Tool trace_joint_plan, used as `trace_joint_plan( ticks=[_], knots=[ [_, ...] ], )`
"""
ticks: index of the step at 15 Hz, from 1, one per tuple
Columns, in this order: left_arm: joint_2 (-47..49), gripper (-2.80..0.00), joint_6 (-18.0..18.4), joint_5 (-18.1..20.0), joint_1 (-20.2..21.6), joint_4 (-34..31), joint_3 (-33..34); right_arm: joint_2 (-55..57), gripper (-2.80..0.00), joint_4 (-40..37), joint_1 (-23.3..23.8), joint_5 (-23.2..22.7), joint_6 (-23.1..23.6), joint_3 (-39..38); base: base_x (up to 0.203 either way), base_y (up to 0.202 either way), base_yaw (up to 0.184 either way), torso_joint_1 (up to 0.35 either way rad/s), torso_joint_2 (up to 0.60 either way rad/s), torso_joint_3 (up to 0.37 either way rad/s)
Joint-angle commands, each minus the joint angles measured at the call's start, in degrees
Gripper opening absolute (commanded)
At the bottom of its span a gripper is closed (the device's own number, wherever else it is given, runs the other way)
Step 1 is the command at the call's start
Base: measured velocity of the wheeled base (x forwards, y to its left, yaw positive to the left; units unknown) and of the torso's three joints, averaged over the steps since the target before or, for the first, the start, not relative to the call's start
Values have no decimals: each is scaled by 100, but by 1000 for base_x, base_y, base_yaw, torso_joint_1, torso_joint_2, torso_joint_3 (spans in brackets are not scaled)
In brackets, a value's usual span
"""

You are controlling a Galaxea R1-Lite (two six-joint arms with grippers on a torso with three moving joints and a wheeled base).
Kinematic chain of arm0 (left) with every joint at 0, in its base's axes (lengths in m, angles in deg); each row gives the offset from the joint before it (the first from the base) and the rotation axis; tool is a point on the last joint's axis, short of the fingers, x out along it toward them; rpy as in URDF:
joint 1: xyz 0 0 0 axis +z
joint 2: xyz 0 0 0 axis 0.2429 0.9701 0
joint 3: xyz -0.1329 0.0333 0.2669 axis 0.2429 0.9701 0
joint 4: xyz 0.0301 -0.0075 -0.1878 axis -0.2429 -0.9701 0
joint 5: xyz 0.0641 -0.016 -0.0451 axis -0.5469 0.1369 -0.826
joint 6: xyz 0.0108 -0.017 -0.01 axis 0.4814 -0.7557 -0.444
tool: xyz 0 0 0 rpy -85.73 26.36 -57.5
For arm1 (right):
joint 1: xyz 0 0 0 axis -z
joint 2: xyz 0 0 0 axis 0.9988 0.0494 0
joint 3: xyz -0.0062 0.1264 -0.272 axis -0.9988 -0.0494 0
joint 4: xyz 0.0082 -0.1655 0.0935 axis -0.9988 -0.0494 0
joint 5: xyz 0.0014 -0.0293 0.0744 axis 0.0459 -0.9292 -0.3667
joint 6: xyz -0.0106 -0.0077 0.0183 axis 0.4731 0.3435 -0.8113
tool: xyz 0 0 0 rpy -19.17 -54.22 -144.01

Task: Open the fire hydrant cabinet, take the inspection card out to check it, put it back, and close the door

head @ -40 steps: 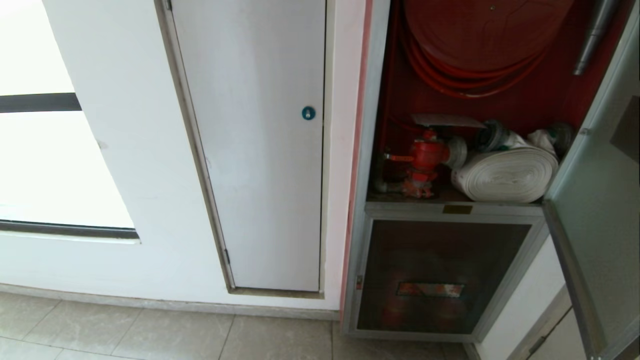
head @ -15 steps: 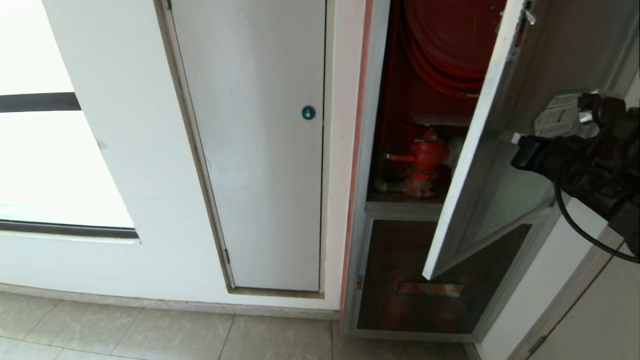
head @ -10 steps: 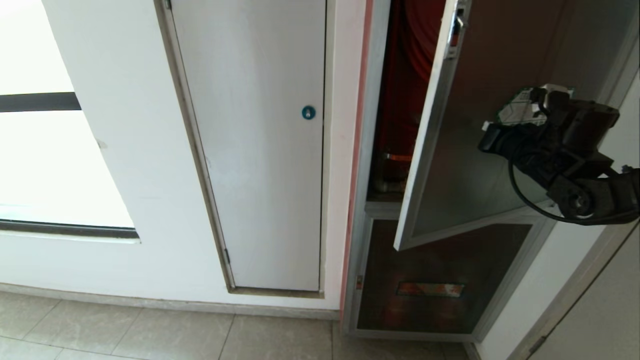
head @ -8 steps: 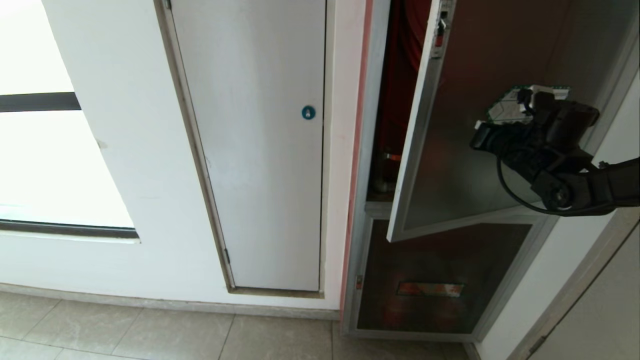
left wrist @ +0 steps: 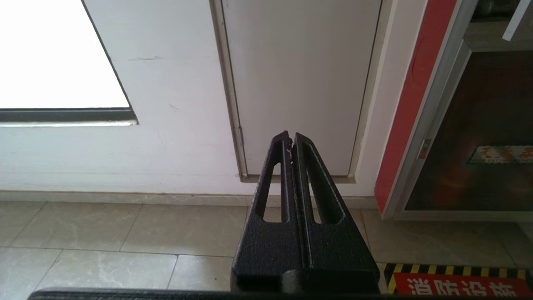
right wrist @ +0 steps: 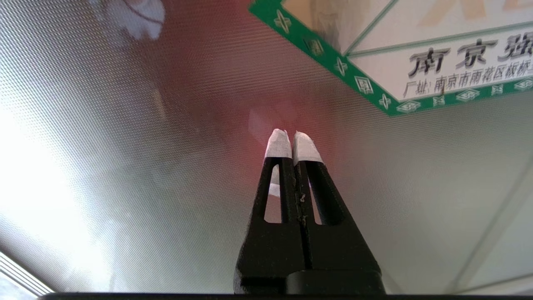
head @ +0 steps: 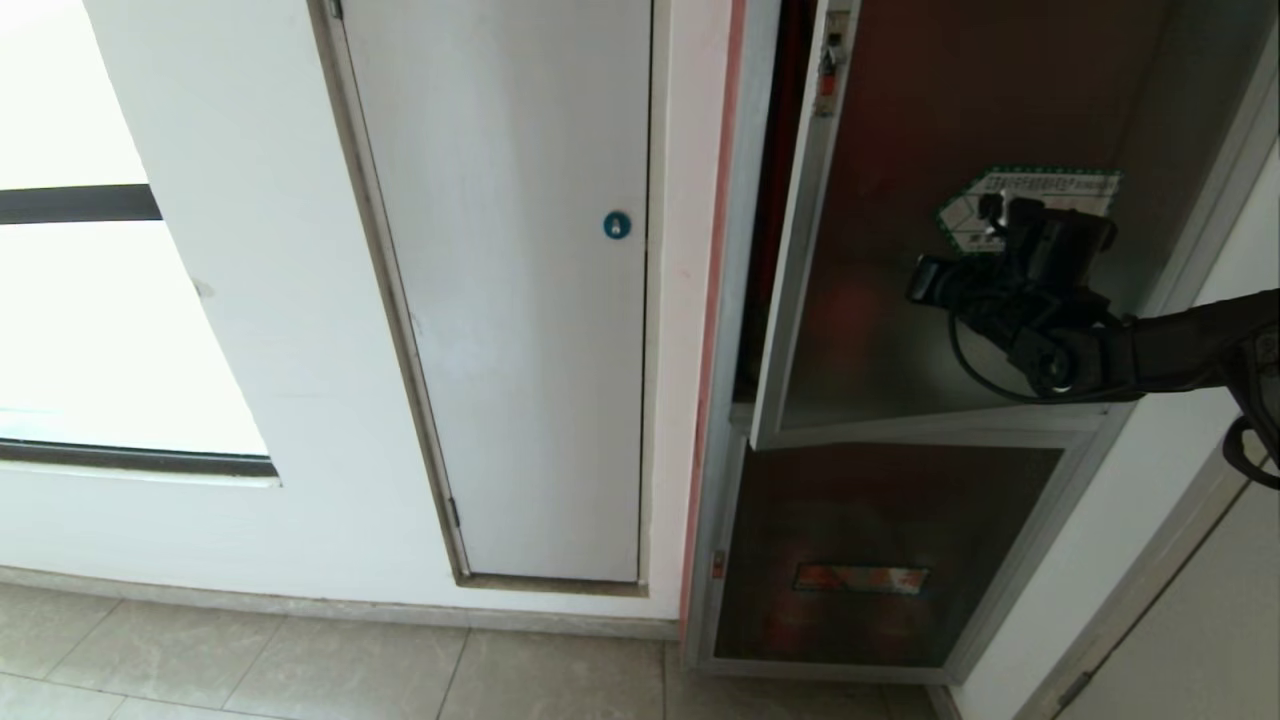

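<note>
The fire hydrant cabinet (head: 748, 250) stands at the right, its silver frame around a dark red interior that shows only as a narrow slit. The door (head: 900, 260), tinted glass with a green-bordered sticker (head: 1040, 190) and a small red latch (head: 827, 75), hangs slightly ajar. My right gripper (head: 995, 212) is shut and empty, its white-taped fingertips (right wrist: 279, 143) pressed against the glass just below the sticker (right wrist: 437, 50). Well above the floor, my left gripper (left wrist: 290, 137) is parked and shut on nothing. The inspection card is hidden behind the door.
A white panel with a round blue lock (head: 617, 226) is set in the wall left of the cabinet. Below the door is a smaller dark glass panel (head: 880, 550). A bright window (head: 80, 320) lies far left. On the tiled floor (head: 300, 660) lies a yellow-black warning marking (left wrist: 458, 277).
The door has swung from wide open to almost shut against the frame. My right arm came in from the right and followed the glass leftward, pushing it; hose reel, valve and hose roll are now covered.
</note>
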Motion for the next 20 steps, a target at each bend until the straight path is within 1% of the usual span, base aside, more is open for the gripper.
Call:
trace_joint_plan(
  ticks=[1, 5, 11, 14, 18, 20],
  knots=[
    [7, -280, 1, 2, 3, 5, 70, -58, -280, 6, -21, 79, -3, 4, 0, 0, 0, 0, 0, 0],
    [7, -280, 1, 2, 11, 5, 70, -906, -280, 18, -164, 144, -5, -946, 0, 0, 0, 0, 0, 0],
    [7, -280, 1, -5, 3, 5, 70, -3377, -280, 43, -653, 351, 36, -3423, 0, 0, 0, 0, 0, 0],
    [7, -280, 1, 2, 3, 5, 68, -4780, -280, 48, -813, 434, 466, -4768, 0, 0, 0, 0, 0, 0],
    [7, -280, 1, 2, 3, 5, 70, -6430, -280, 18, -858, 539, 899, -5896, 0, 0, 0, 0, 0, 0],
    [7, -280, 8, 2, 3, 5, 70, -7317, -280, -114, -864, 863, 1196, -6348, 0, 0, 0, 0, 0, 0]
  ],
)
